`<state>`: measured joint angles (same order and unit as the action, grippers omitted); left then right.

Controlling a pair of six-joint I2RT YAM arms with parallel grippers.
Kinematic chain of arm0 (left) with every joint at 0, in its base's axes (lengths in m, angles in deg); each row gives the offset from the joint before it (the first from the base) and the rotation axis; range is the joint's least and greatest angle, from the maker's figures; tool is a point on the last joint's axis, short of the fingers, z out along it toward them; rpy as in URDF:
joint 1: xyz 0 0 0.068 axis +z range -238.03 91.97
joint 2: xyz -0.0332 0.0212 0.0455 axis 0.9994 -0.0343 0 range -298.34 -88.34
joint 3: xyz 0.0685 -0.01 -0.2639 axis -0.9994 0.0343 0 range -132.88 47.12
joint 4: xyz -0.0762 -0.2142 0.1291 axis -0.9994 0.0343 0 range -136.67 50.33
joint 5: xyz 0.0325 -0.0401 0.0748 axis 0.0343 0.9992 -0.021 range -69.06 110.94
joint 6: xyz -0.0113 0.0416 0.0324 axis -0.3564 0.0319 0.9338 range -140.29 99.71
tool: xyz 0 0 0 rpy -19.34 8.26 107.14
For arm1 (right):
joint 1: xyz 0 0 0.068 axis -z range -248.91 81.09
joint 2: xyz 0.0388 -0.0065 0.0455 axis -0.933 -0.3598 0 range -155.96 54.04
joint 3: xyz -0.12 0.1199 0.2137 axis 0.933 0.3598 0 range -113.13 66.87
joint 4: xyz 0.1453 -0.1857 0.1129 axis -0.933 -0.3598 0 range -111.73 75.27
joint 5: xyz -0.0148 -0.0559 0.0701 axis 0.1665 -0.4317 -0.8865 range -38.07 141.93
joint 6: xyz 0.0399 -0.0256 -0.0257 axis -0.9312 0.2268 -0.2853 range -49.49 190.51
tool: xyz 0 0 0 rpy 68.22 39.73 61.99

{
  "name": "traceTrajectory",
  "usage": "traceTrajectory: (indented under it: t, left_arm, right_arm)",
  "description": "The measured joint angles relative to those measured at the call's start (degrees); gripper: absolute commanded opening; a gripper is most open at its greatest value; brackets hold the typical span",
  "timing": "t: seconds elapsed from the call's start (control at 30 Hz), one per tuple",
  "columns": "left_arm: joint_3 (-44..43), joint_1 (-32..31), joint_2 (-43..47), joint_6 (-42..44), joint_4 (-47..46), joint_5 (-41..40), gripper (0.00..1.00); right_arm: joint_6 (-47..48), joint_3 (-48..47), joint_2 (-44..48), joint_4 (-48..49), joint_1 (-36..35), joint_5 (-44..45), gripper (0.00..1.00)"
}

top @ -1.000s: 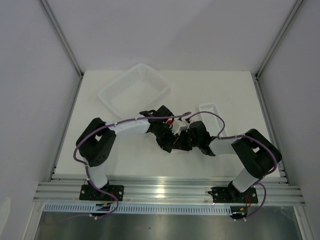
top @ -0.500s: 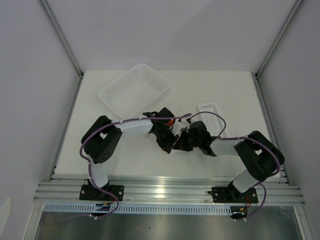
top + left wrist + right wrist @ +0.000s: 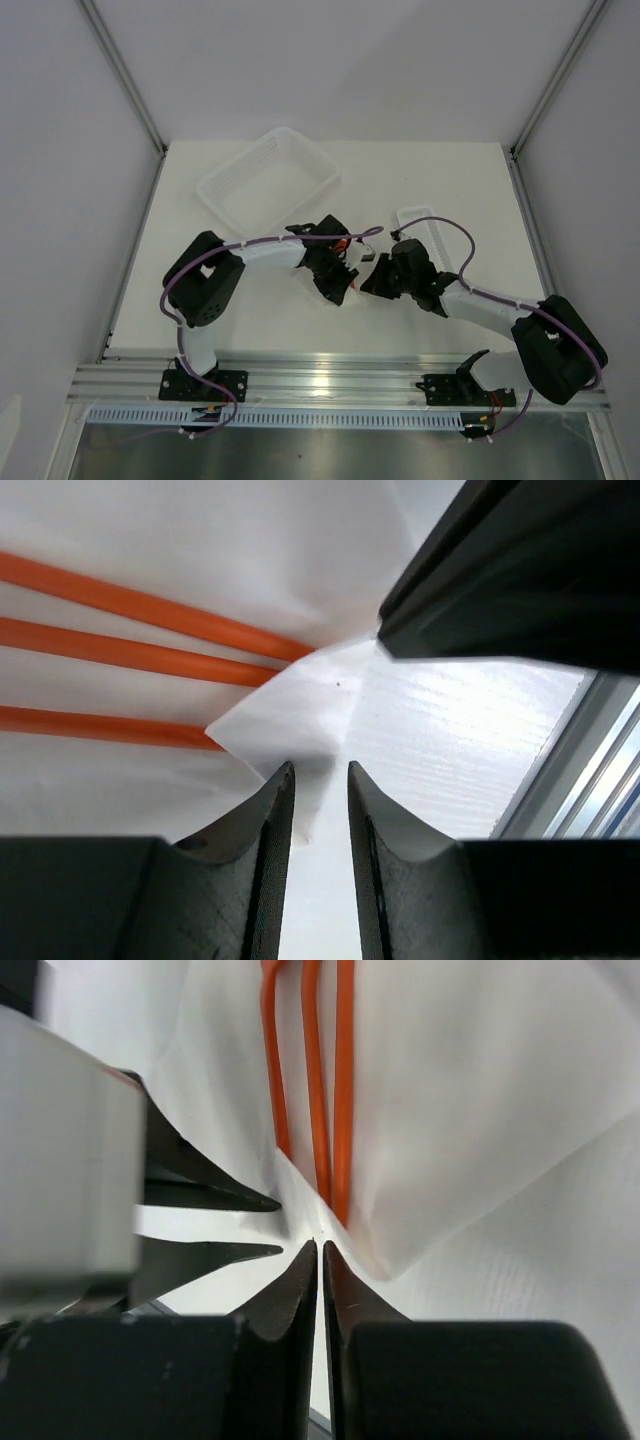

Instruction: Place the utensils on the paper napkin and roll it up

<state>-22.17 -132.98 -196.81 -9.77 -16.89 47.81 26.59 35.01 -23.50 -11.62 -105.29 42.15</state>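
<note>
Three utensils [image 3: 130, 650] lie side by side on the paper napkin [image 3: 290, 705], with one corner folded over their ends. The left end effector [image 3: 320, 770] stands narrow over this flap. The right end effector [image 3: 320, 1245] is almost closed, and I cannot tell if it grips. If the thin flap slips, the fold may open.

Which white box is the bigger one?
The mesh basket on the far left. It is wide and nearly square, while the tray to its right is narrow.

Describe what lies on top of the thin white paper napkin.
Three slim orange-red plastic utensil handles lie side by side on the napkin. Its folded corner covers their ends; heads unseen.
</note>
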Motion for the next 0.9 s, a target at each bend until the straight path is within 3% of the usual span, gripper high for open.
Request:
traceTrajectory:
  t: [0.23,0.37,0.47,0.67,0.9]
  left_arm:
    - [0.2,0.1,0.0,0.0,1.0,-0.3,0.32]
    - [0.2,0.1,0.0,0.0,1.0,-0.3,0.32]
    - [0.3,0.1,0.0,0.0,1.0,-0.3,0.32]
    - [0.3,0.1,0.0,0.0,0.9,-0.2,0.32]
    - [0.3,0.1,0.0,0.0,0.8,-0.2,0.32]
  right_arm:
    - [0.2,0.0,5.6,-4.4,2.3,3.9,0.10]
    - [-0.1,0.0,5.7,-7.6,3.2,6.8,0.22]
    - [-1.6,0.1,6.1,-9.4,3.8,9.9,0.25]
    - [-4.7,1.2,6.9,-8.7,4.3,14.3,0.33]
    - [-6.7,1.3,3.1,-6.0,4.3,16.7,0.35]
